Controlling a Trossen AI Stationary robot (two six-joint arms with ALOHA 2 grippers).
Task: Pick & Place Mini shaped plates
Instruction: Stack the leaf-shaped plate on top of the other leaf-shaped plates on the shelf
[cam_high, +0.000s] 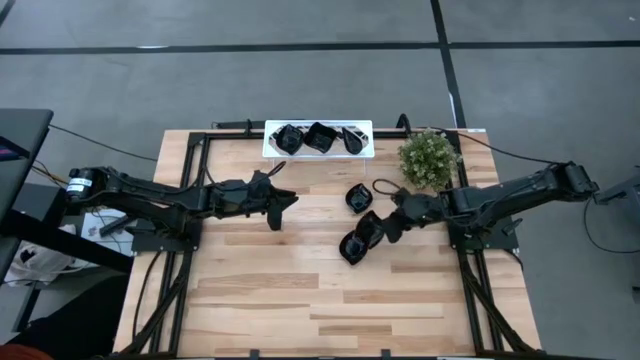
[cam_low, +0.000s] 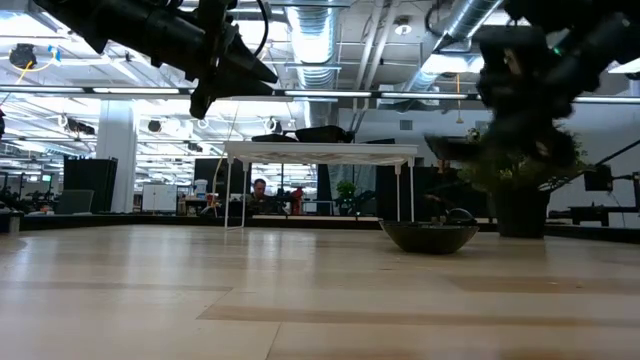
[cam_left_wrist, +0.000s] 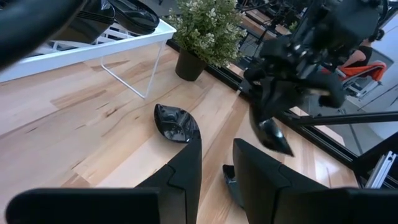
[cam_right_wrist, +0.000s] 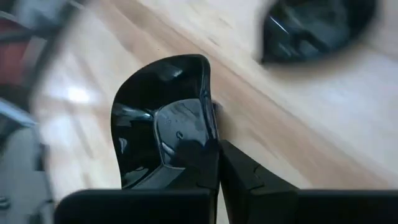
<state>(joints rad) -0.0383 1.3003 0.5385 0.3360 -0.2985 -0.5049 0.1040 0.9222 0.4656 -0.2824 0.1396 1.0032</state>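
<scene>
The mini shaped plates are small glossy black dishes. Three lie in the white lattice tray (cam_high: 318, 150) at the far edge. A leaf-shaped one (cam_high: 358, 197) (cam_left_wrist: 176, 123) and another (cam_high: 351, 247) rest on the wood right of centre. My right gripper (cam_high: 383, 226) (cam_right_wrist: 217, 149) is shut on a further dish (cam_high: 368, 227) (cam_right_wrist: 165, 130), between those two. My left gripper (cam_high: 288, 200) (cam_left_wrist: 217, 165) hovers open left of centre, above the table and touching nothing. My right gripper pinches the dish by its rim (cam_right_wrist: 208, 140) between the two fingers, only at one edge. The rest of the dish sticks out beyond the fingertips. In the left wrist view the dish (cam_left_wrist: 273, 134) hangs tilted below the fingers, clear of the table.
A small potted plant (cam_high: 430, 158) stands near the far right corner, just right of the tray and behind the right arm. Black frame rails (cam_high: 190, 190) run along both sides of the table. Bare wood fills the near half (cam_high: 320, 300).
</scene>
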